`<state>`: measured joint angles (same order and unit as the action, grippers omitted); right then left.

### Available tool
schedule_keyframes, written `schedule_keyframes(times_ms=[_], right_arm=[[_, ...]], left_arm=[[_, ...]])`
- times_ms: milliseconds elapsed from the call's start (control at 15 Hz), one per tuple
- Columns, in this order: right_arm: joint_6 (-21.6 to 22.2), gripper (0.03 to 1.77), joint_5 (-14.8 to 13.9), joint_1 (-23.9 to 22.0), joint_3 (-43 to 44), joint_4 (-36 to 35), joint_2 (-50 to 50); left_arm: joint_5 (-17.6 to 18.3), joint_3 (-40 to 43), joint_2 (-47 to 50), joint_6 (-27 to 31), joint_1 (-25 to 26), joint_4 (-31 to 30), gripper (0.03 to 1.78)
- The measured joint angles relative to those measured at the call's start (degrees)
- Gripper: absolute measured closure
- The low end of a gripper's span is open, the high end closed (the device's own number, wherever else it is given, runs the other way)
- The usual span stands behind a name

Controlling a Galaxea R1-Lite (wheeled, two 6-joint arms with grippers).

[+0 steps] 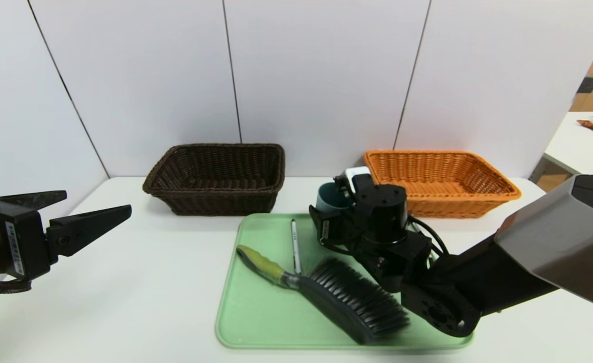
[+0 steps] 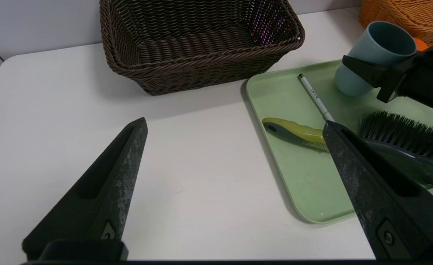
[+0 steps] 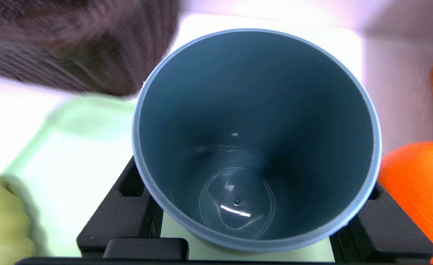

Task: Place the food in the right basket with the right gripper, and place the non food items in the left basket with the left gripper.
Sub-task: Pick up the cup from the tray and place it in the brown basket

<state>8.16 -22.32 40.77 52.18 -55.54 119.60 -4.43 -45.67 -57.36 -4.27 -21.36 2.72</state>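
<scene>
right gripper is clamped on the blue cup, one finger on each side of its wall near the base; the cup is tilted, mouth toward the wrist camera. left wrist view shows the same: cup leaning at the far end of the green tray with the black fingers around it. an orange round item sits just beside the cup on the right-basket side, can't tell what it is. left gripper hangs with its jaws spread wide, nothing in them, over the table well left of the tray. on the tray: brush with green handle lying diagonally, pen just beside the handle. brown basket at back left, orange basket at back right, just behind the cup. nothing visible in the brown basket.
</scene>
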Motion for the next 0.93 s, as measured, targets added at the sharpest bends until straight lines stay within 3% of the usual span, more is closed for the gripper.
schedule_keyframes(times_ms=[267,400,733,933], right_arm=[[-1.6,0.65,1.8,0.1,0.5,0.7,-3.7],[-1.9,0.65,3.6,0.0,1.3,4.7,-7.2],[-1.8,0.66,4.5,-3.7,14.1,22.2,-16.0],[-1.7,0.66,4.8,-11.0,22.5,34.8,-18.8]], left_arm=[[0.1,0.5,0.0,0.0,0.0,0.0,0.12],[0.1,1.3,0.0,0.0,0.0,0.0,0.12],[0.3,2.4,-0.4,0.0,0.0,0.1,0.12],[0.1,2.5,-0.5,0.0,-1.1,0.0,0.12]])
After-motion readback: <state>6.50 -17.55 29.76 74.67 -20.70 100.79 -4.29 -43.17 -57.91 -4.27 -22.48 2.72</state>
